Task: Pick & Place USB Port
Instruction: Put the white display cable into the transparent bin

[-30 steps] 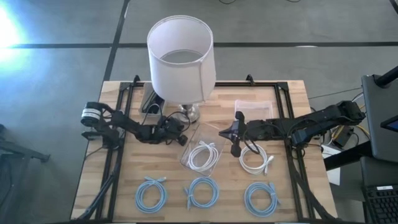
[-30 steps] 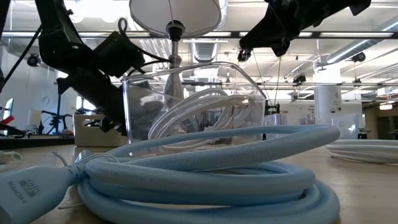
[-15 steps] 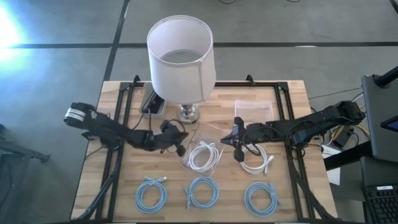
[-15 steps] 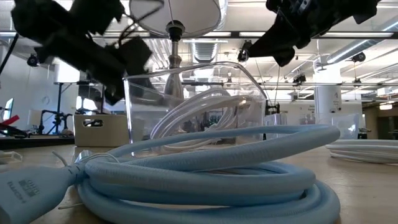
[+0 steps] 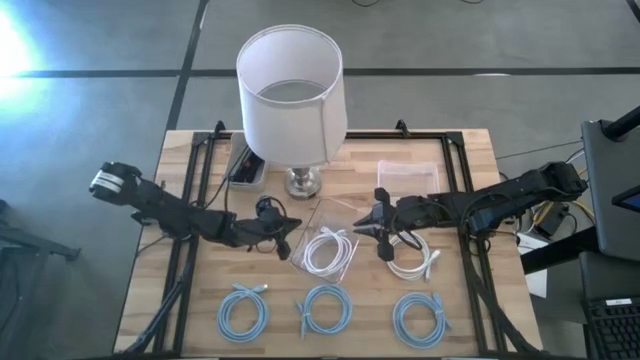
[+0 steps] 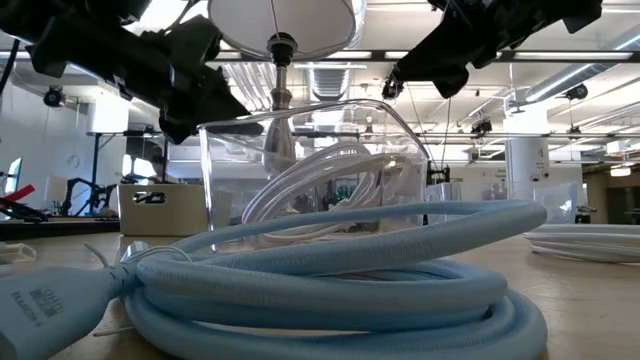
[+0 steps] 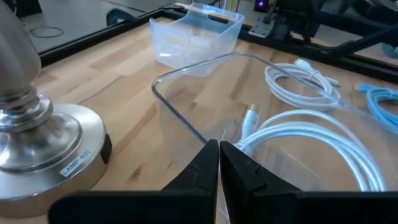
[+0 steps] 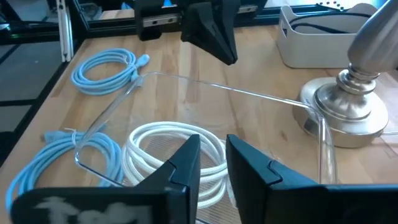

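A white USB cable coil (image 5: 328,250) lies inside a clear bin (image 5: 330,203) at the table's middle. A second white coil (image 5: 410,260) lies on the wood to its right. My left gripper (image 5: 288,243) is shut and empty. It hovers at the bin's left rim (image 7: 180,115), pointing across it toward the coil (image 7: 311,134). My right gripper (image 5: 366,228) hangs above the bin's right side. Its fingers (image 8: 186,158) stand a little apart with nothing between them, over the coil (image 8: 168,146).
A lamp (image 5: 291,90) stands behind the bin on a metal base (image 7: 43,143). A second, empty clear bin (image 5: 408,175) sits at the far right and a grey box (image 5: 245,168) at the far left. Three blue coils (image 5: 324,308) lie along the near edge. Black rails (image 5: 190,200) run along both sides.
My left gripper has risen and swung from beside the lamp base toward the table's near edge. It now sits at the bin's left rim, still shut.
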`<state>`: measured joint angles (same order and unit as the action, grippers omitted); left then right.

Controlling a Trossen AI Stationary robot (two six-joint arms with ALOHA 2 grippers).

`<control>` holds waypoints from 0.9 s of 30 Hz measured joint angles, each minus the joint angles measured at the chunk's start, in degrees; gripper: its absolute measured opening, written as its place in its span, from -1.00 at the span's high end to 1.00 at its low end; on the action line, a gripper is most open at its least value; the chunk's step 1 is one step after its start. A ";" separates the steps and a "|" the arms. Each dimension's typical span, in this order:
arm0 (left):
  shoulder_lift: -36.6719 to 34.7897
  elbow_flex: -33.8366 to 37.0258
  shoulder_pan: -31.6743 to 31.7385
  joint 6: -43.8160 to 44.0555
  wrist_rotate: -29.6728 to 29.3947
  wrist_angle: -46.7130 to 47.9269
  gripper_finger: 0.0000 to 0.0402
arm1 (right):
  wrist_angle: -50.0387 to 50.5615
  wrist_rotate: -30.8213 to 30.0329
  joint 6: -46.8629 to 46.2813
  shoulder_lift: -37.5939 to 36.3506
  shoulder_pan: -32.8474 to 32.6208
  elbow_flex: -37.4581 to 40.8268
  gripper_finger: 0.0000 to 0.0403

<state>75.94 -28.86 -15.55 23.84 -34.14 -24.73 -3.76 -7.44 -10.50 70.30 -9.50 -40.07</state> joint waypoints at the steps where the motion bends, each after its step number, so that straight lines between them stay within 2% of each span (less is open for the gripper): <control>1: -0.02 0.02 0.00 0.03 -0.01 0.43 0.91 | 0.02 0.00 0.00 0.00 0.00 0.00 0.58; 6: -0.02 0.02 -0.05 0.03 0.01 1.19 0.91 | 0.33 1.01 0.04 0.00 -0.02 0.00 0.42; 10: -0.02 0.02 -0.22 0.06 0.01 1.33 0.91 | 2.49 6.46 -0.30 0.00 -0.28 0.00 0.31; 14: -0.02 0.02 -0.31 0.08 0.01 1.79 0.91 | 8.34 7.75 -8.22 -0.02 -2.69 -0.02 0.23; 21: -0.02 0.04 -0.37 0.14 0.01 2.61 0.91 | 28.30 7.63 -27.24 0.04 -12.59 0.14 0.16; 24: -0.02 0.04 -0.37 0.14 0.02 2.76 0.91 | 29.86 5.88 -35.23 0.83 -16.62 1.31 0.16; 27: -0.02 0.07 -0.37 0.12 0.01 2.98 0.91 | 29.16 3.36 -38.54 2.88 -18.66 2.52 0.16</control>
<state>75.92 -28.80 -15.92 23.97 -34.13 -21.75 25.40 -4.08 -49.04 73.18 -28.16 -37.56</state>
